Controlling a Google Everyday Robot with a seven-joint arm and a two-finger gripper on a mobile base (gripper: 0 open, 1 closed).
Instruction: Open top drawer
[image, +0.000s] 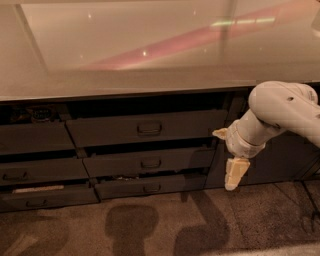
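The top drawer (115, 131) is the wide dark grey front under the countertop, with a small loop handle (149, 128) at its centre and a dark gap above it. My gripper (235, 173) is cream-coloured and hangs pointing down from the white arm (280, 107). It sits to the right of the drawer stack, lower than the top drawer's handle and well apart from it, at about the height of the lowest drawer. It holds nothing that I can see.
Two slimmer drawer fronts (150, 163) (150, 187) sit below the top drawer. Another stack of grey drawers (35, 170) is at the left. A dark cabinet door (285, 160) is behind the arm. A glossy countertop (150, 60) overhangs everything. The floor (150, 225) shows shadows.
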